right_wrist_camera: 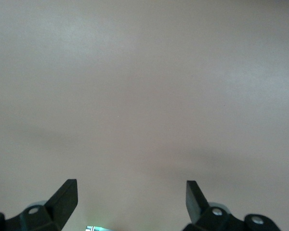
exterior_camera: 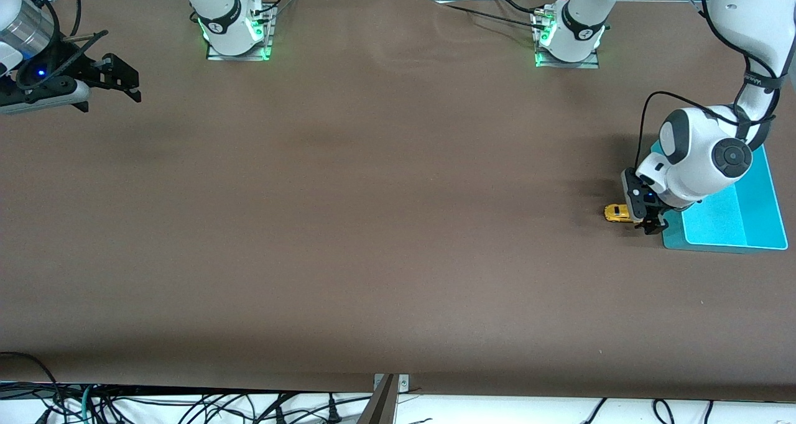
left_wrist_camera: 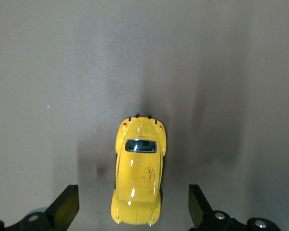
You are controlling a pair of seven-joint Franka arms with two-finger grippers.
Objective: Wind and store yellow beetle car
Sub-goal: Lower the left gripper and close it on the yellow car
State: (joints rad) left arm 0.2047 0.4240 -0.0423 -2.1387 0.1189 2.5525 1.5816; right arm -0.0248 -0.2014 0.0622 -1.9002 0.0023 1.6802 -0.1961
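The yellow beetle car (exterior_camera: 617,213) stands on the brown table beside the turquoise tray (exterior_camera: 762,206), at the left arm's end. My left gripper (exterior_camera: 647,222) is low over the table next to the car, open. In the left wrist view the yellow beetle car (left_wrist_camera: 137,173) lies between the two fingertips (left_wrist_camera: 66,206) with a gap on each side. My right gripper (exterior_camera: 121,79) hangs open over bare table at the right arm's end, and the right gripper (right_wrist_camera: 131,199) shows nothing between its fingers in its wrist view.
The turquoise tray has a raised rim and lies partly under the left arm's wrist (exterior_camera: 703,156). The two arm bases (exterior_camera: 236,26) stand along the table's edge farthest from the front camera. Cables hang past the nearest edge.
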